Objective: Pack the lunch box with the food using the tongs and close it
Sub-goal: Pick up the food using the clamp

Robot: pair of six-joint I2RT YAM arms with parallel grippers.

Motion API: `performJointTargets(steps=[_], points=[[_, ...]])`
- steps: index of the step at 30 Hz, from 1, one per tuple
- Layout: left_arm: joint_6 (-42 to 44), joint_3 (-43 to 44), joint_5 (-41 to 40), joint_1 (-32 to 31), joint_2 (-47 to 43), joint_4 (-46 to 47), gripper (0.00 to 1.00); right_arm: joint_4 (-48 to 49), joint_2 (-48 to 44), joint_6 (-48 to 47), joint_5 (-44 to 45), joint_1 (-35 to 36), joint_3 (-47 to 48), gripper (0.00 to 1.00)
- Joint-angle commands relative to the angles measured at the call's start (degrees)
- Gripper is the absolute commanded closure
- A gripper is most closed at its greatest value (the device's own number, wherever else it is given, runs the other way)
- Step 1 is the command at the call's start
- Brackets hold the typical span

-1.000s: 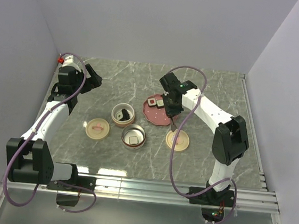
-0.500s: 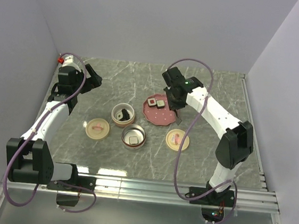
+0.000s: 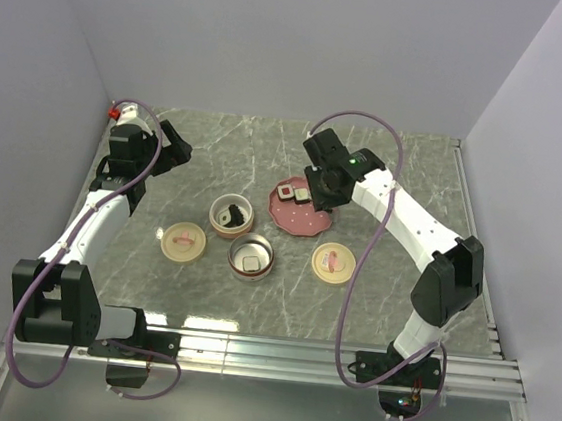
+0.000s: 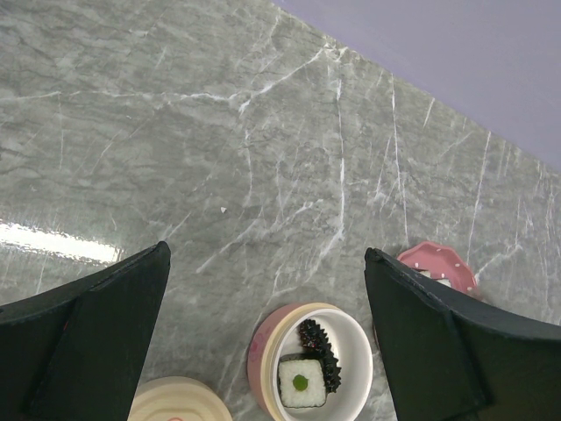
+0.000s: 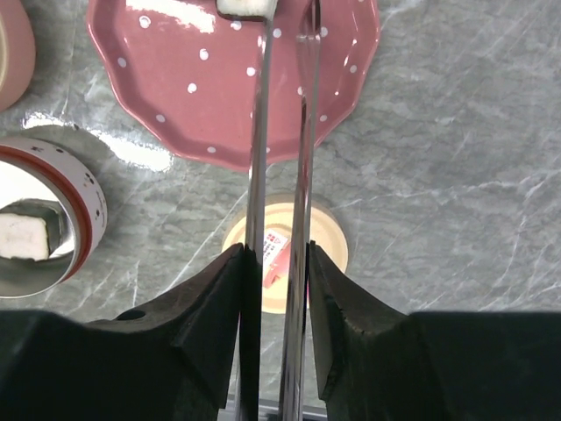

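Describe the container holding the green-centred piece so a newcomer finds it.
Find the pink dotted plate mid-table. Two open round containers sit left of it; take the farther container. It holds two pieces, one dark, while the nearer container holds one.

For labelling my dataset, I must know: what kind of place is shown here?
Probably a robot lab test cell: plain walls enclose a marble-patterned table, left arm and right arm are bolted to a metal rail, and sushi pieces lie on a red plate.
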Motion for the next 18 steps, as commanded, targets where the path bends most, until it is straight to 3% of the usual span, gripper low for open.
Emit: performJointTargets(steps=[1, 18], points=[[-0.7, 1.7, 0.4, -0.3, -0.9, 2.1, 0.0, 1.3, -2.1, -0.2, 0.2, 0.6, -0.1, 0.58], [-0.7, 1.7, 0.4, -0.2, -1.1, 2.2, 0.01, 2.8, -0.9, -1.0, -0.8, 2.2, 3.5, 0.54]])
